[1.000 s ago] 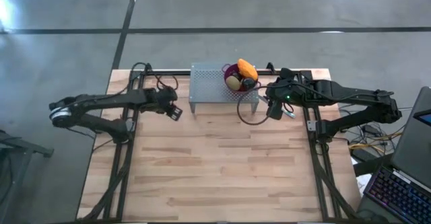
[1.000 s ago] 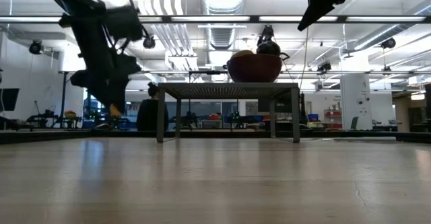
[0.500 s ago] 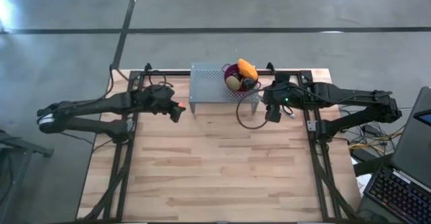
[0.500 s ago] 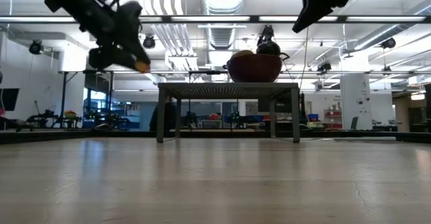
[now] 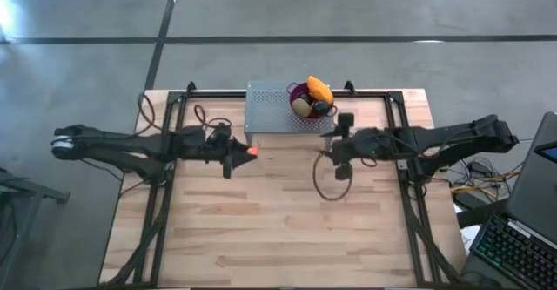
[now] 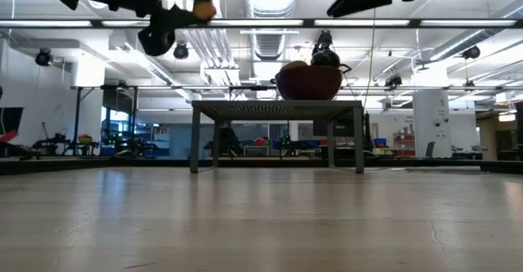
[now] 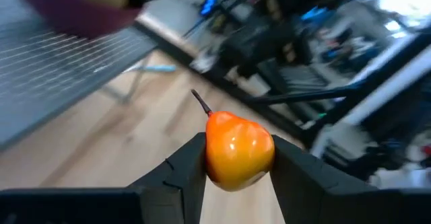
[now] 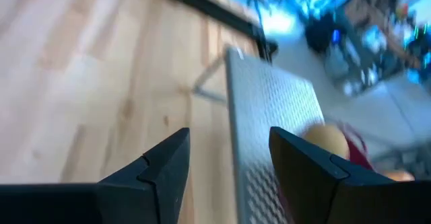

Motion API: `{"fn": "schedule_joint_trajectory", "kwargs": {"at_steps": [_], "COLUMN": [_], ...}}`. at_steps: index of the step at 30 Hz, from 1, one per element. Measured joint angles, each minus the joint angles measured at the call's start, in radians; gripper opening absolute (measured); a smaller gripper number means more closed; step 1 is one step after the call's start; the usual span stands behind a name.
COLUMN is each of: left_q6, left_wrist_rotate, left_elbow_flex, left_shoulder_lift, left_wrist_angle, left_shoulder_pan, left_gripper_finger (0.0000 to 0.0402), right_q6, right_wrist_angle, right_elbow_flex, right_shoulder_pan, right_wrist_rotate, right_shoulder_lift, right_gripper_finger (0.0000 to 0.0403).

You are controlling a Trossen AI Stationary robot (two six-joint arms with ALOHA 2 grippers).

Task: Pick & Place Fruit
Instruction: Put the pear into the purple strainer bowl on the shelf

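The small orange fruit (image 7: 238, 149) sat pinched between the two fingers of the left gripper (image 7: 236, 170), its dark stem pointing away from the wrist, its long axis running along the fingers. The gripper hung in the air just in front of the perforated metal stand (image 5: 271, 109), with bare wooden table (image 5: 261, 229) below. The purple bowl (image 5: 300, 91) of fruit lay beyond it, on the stand. The right gripper (image 8: 229, 157) was parted and empty, near the stand's other end.

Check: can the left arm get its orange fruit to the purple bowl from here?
Probably yes: left gripper holds the orange fruit above the table, beside the perforated stand; the purple bowl is open-topped.
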Motion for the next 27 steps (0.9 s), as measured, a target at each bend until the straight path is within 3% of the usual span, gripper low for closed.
{"fn": "schedule_joint_trajectory", "kwargs": {"at_steps": [7, 12, 15, 27], "left_q6": [0.005, -0.004, -0.014, 0.036], "left_wrist_rotate": [0.039, 0.078, 0.106, 0.154], "left_elbow_flex": [-0.098, -0.115, -0.115, 0.097], "left_shoulder_lift": [0.108, 0.228, 0.296, 0.51], "left_wrist_angle": [0.398, 0.596, 0.712, 0.757], "left_shoulder_pan": [-0.066, -0.075, -0.075, -0.075], "left_gripper_finger": [0.0149, 0.0149, 0.0149, 0.0149], "right_q6": [-0.094, -0.186, -0.217, -0.268], "right_wrist_angle": [0.323, 0.521, 0.555, 0.572], "right_elbow_flex": [-0.108, -0.166, -0.177, -0.148], "right_shoulder_pan": [0.121, 0.177, 0.198, 0.218], "right_wrist_rotate": [0.003, 0.052, 0.083, 0.086], "right_shoulder_lift": [0.001, 0.001, 0.001, 0.076], "right_gripper_finger": [0.0198, 0.0218, 0.0239, 0.0306]}}
